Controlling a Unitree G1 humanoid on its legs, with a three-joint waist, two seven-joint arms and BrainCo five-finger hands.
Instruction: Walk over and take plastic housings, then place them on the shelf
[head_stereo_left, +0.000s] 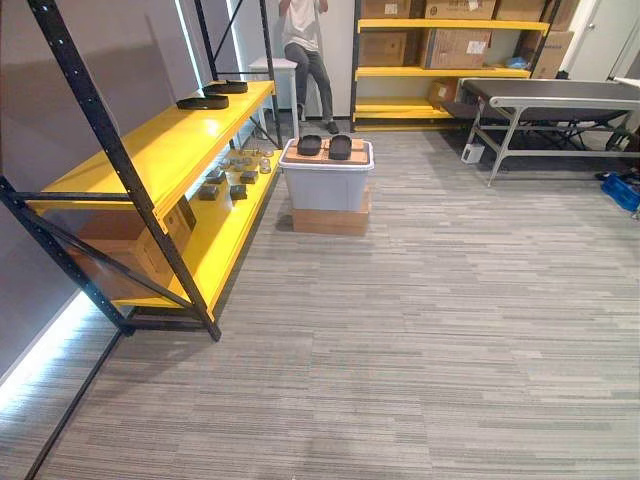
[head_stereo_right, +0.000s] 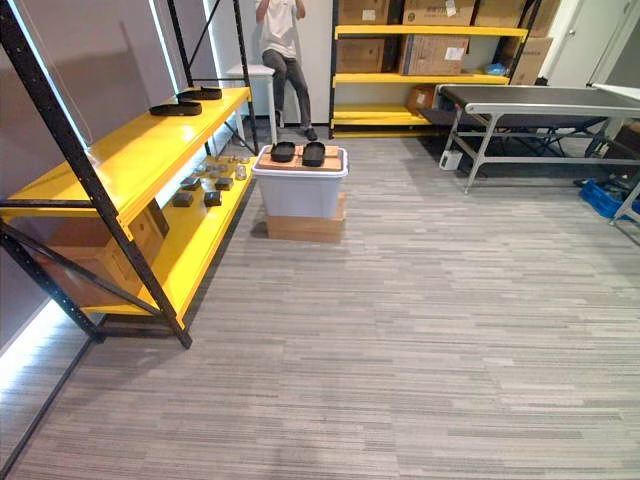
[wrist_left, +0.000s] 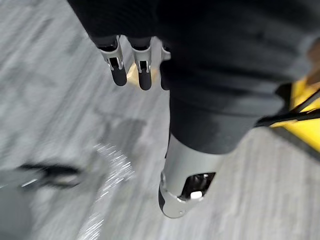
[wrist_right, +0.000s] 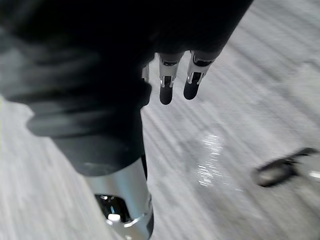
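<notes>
Left wrist view showed the left hand (wrist_left: 119, 69) hanging above the grey striped floor (wrist_left: 60, 100), its fingers loose and nearly straight with nothing in them. The right hand (wrist_right: 166, 86) hung the same way in its own wrist view, fingers relaxed and empty.

From the head, the floor ran forward to a black-framed shelf (head_stereo_left: 160, 150) with yellow boards along the robot's left. On its lower board sat a cardboard box (head_stereo_left: 110, 235) at the near end, and farther along a scatter of small parts (head_stereo_left: 228, 180). Beside the shelf's far half, out on the floor, a grey open bin (head_stereo_left: 326, 188) stood on a flat brown carton (head_stereo_left: 330, 221). Two black plastic housings (head_stereo_left: 310, 145) lay side by side on brown cardboard in the bin's top, well ahead of both hands. Two dark flat pieces (head_stereo_left: 203, 102) lay at the far end of the shelf's upper board. Beyond stood a person (head_stereo_left: 305, 50), a second yellow rack (head_stereo_left: 450, 72) loaded with boxes, and to the right a grey metal table (head_stereo_left: 550, 93).
</notes>
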